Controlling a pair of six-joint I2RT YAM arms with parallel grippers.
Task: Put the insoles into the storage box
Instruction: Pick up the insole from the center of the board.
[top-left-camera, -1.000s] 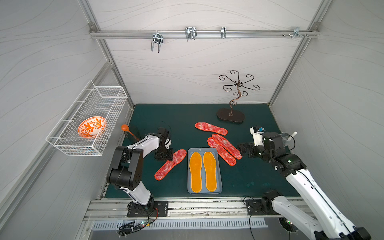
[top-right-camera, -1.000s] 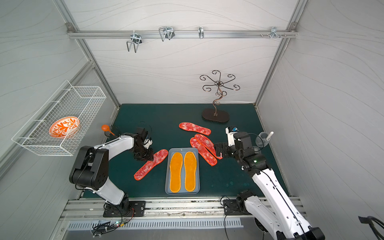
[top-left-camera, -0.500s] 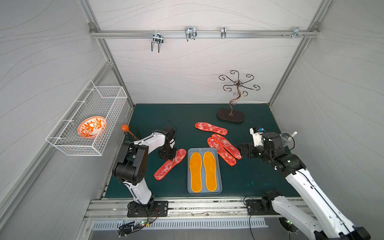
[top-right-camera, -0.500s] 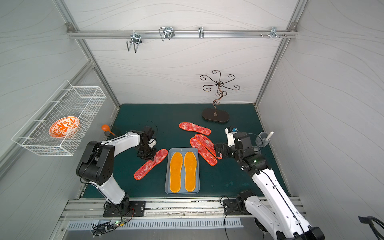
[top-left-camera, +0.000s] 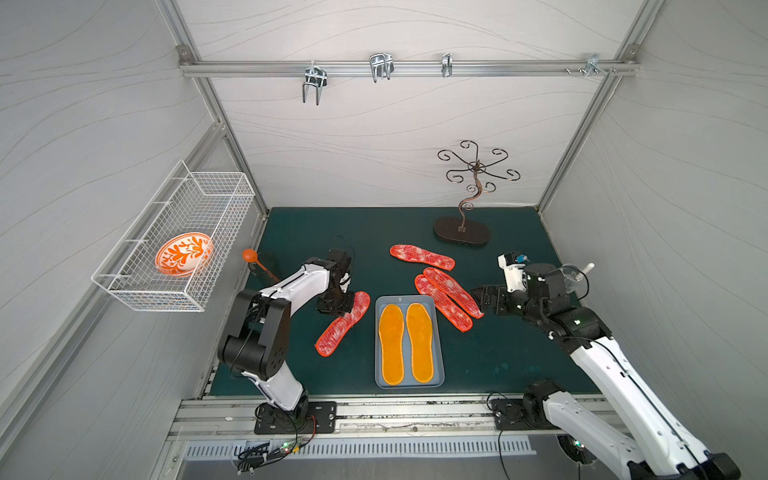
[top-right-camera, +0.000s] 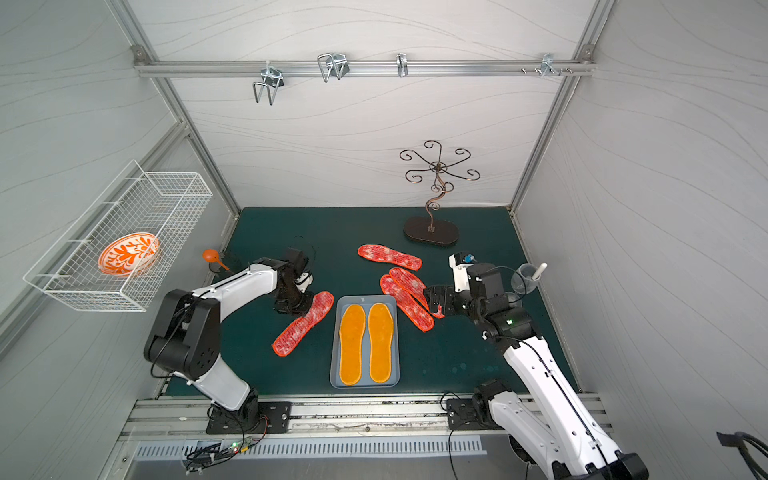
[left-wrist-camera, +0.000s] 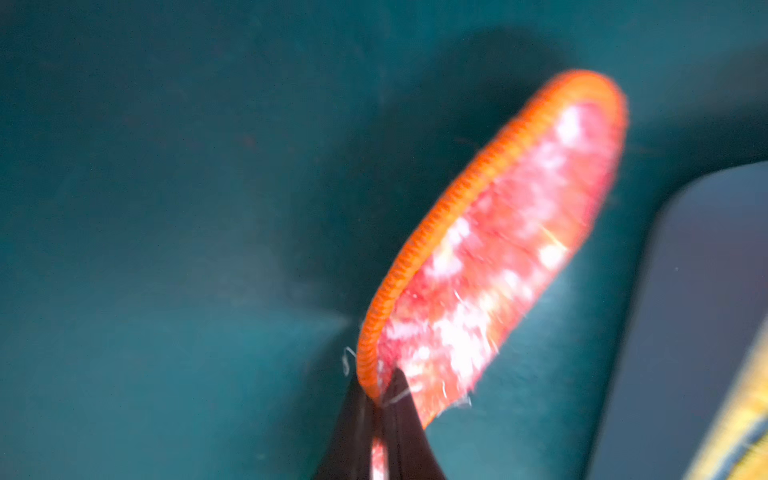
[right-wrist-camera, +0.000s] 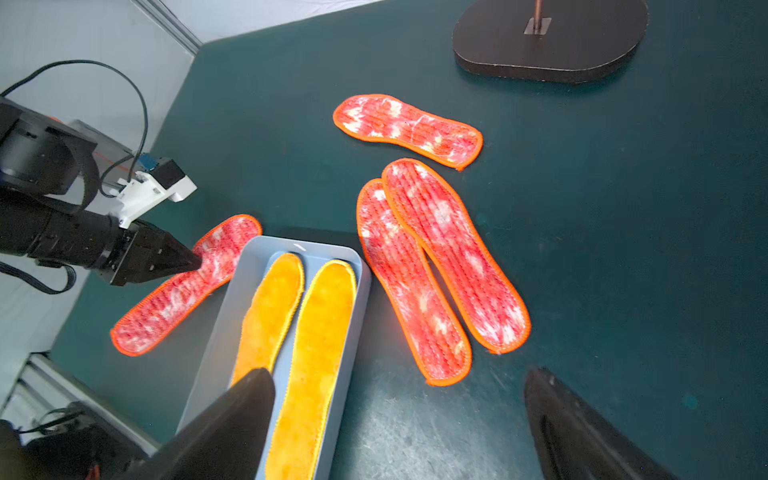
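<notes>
Red-and-white insole (top-left-camera: 343, 328) pinched at its edge by the low-reaching left gripper (right-wrist-camera: 198, 262), right gripper (right-wrist-camera: 397, 372) hovering, jaws spread wide, left wrist view kinda blurry, storage box (left-wrist-camera: 706, 291) cut off there

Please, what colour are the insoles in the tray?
The insoles are yellow-orange; right wrist view shows best.

The green worktop (top-left-camera: 332, 232) carries the storage box (top-left-camera: 409, 300): one red insole (top-left-camera: 338, 328) left of it, three other insoles (top-left-camera: 451, 295) right of it, a stand (top-left-camera: 461, 237) behind.

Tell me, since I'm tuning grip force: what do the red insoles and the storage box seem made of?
The red insoles: apparently soft fabric, fuzzy, quilted lines, orange stitched edging. The storage box: likely moulded plastic, smooth matte grey-blue, rounded corners.
</notes>
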